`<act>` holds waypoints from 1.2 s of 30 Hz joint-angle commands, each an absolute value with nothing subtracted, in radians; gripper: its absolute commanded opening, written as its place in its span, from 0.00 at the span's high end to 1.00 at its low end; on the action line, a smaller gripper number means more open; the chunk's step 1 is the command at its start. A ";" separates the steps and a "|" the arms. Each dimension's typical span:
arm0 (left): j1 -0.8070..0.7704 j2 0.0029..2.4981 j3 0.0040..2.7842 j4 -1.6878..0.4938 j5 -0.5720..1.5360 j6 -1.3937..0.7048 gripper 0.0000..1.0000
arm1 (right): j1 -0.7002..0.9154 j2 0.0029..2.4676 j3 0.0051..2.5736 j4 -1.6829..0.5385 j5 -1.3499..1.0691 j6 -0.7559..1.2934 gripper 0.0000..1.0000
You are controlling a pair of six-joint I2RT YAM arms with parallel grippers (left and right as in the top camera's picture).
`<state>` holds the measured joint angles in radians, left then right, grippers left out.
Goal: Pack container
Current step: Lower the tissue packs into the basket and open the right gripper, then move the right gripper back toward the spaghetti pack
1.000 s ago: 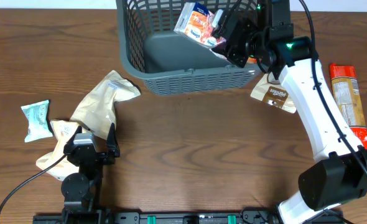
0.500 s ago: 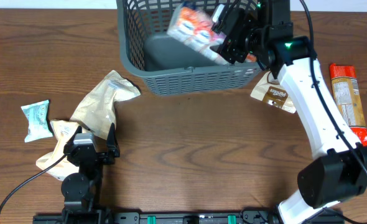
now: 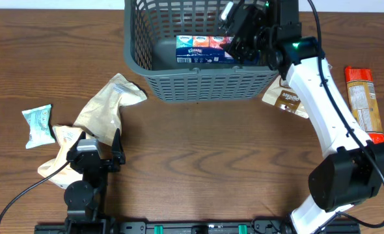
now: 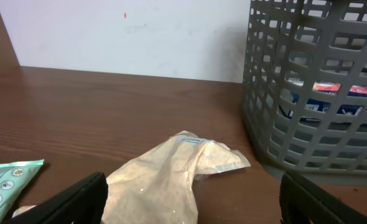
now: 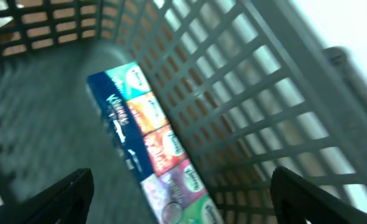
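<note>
The container (image 3: 198, 81), a dark grey lattice basket, stands at the table's far middle. A multicoloured Kleenex tissue pack (image 3: 203, 50) lies inside it against the near wall. My right gripper (image 3: 239, 31) hangs open over the basket's right side. In the right wrist view the pack (image 5: 151, 134) lies loose on the floor below the gripper (image 5: 183, 205), free of both fingers. My left gripper (image 3: 99, 143) rests open and empty at the near left. Its wrist view shows a beige pouch (image 4: 171, 177) just ahead of the gripper (image 4: 190, 208), with the basket (image 4: 314, 93) farther to the right.
The beige pouch (image 3: 107, 104) lies left of the basket, with a teal packet (image 3: 38, 125) and another pale packet (image 3: 60, 140) near my left arm. A brown packet (image 3: 287, 99) lies beside the basket's right corner. An orange-red packet (image 3: 362, 104) lies at the far right.
My right gripper has opened and let go of the tissue pack, which dropped from above the rim onto the basket floor. The left arm has not moved.
</note>
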<state>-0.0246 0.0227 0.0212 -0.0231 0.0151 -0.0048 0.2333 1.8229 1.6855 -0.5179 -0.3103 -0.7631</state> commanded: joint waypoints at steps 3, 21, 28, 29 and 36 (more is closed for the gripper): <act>-0.030 0.024 0.004 -0.045 -0.007 -0.021 0.19 | 0.241 1.821 1.728 -0.514 -0.284 -0.743 0.17; -0.030 0.024 0.004 -0.052 -0.007 -0.021 0.19 | -0.110 1.620 1.827 -0.542 -0.307 -0.389 0.01; -0.030 0.024 0.004 -0.052 -0.007 -0.021 0.19 | -0.303 1.552 1.827 -0.730 -0.234 -0.362 0.01; -0.030 0.024 0.004 -0.052 -0.007 -0.021 0.19 | -0.331 1.550 1.827 -0.767 -0.212 -0.346 0.01; -0.030 0.024 0.004 -0.051 -0.007 -0.021 0.19 | -0.518 1.567 1.827 -0.958 -0.154 -0.348 0.01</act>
<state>-0.0246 0.0227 0.0212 -0.0250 0.0151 -0.0048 -0.4629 1.5581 1.8183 -0.9371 -0.1867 -0.3656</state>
